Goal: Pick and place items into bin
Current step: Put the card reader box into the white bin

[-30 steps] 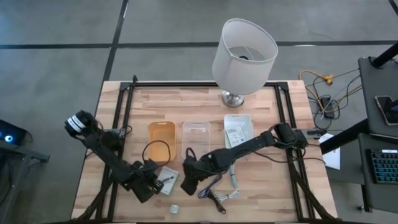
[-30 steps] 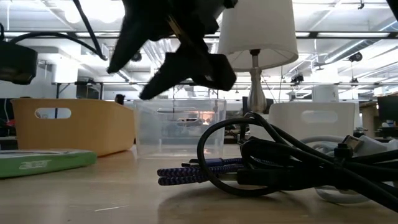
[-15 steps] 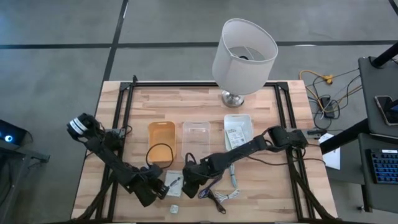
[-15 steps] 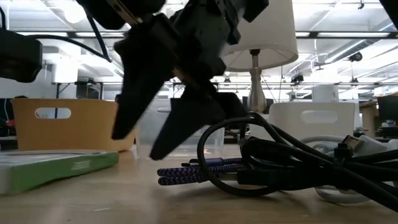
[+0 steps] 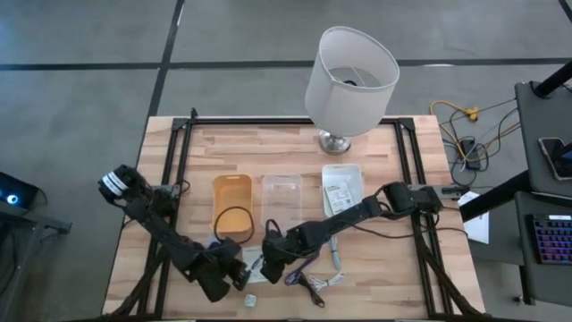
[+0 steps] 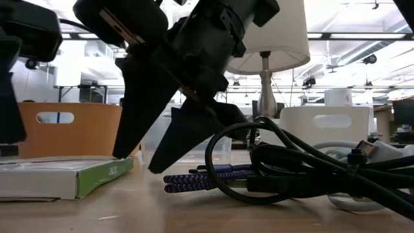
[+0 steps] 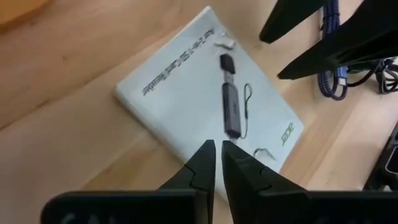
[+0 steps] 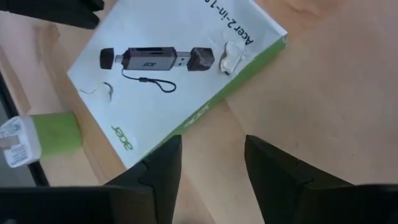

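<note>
Wooden table (image 5: 375, 268), three bins mid-table: orange bin (image 5: 231, 199), clear bin (image 5: 282, 196), white bin (image 5: 342, 185). White flat box (image 8: 180, 68) with green edge lies flat on bare wood near the front edge, between the two grippers; print reads "acer" and "Acer 2-in-1", with a pictured dark USB adapter. Left gripper (image 7: 217, 163) hovers over the box's edge, fingers almost closed, holding nothing. Right gripper (image 8: 211, 165) just beside the box, fingers spread, empty. Purple cord (image 6: 207, 178) and black cords (image 6: 304, 168) heaped close on the right arm's side. Small green-and-white plug (image 8: 37, 138) beside the box.
</note>
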`<act>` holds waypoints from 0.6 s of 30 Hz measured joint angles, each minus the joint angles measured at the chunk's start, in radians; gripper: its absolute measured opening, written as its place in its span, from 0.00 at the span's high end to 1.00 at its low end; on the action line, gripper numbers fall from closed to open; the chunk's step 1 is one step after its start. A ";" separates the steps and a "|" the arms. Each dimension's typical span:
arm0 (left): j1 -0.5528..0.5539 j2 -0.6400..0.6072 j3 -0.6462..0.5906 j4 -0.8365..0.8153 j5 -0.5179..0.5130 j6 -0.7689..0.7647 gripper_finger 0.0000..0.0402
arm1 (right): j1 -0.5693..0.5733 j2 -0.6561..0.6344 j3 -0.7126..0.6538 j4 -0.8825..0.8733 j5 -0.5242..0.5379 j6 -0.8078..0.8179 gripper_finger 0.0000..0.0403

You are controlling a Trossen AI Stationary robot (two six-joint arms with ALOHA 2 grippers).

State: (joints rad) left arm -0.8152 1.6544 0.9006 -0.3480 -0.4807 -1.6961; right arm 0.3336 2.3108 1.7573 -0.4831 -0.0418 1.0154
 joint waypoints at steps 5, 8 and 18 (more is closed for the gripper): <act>0.002 0.024 -0.007 -0.001 0.013 0.003 0.97 | 0.000 0.000 -0.004 0.002 -0.010 -0.021 0.69; 0.002 0.042 -0.007 0.016 0.037 0.001 0.97 | 0.000 0.000 -0.004 0.015 -0.045 -0.026 0.75; 0.002 0.058 -0.010 0.052 0.064 0.008 0.97 | 0.003 0.000 -0.004 0.082 -0.098 -0.011 0.83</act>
State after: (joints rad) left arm -0.8131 1.7123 0.8903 -0.2959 -0.4169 -1.6881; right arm 0.3363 2.3108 1.7535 -0.4015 -0.1394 1.0043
